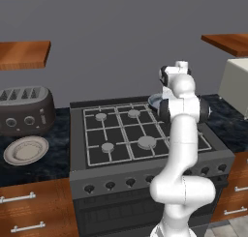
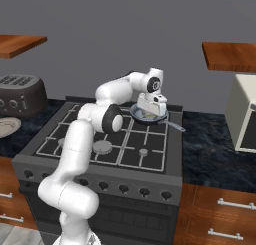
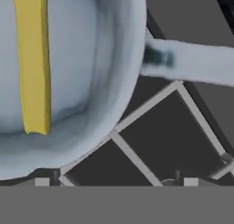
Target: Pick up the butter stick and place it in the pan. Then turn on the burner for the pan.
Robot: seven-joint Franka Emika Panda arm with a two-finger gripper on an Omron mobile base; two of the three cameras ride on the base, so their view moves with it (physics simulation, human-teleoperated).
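On the stove's (image 2: 150, 144) back burner, the pale yellow butter stick (image 3: 33, 63) lies inside the blue-grey pan (image 3: 107, 72); claw (image 2: 151, 110) released.

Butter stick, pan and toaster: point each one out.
butter stick (image 3: 33, 63), hand view, middle of the yellow bar.
pan (image 3: 114, 58), hand view, inner wall near the handle.
toaster (image 1: 24, 110), left base view, front face.

White arm (image 1: 183, 149) over black stove (image 1: 140, 149) — pan (image 1: 156, 101) edge behind it, toaster (image 1: 25, 110), cream plate (image 1: 26, 150) left
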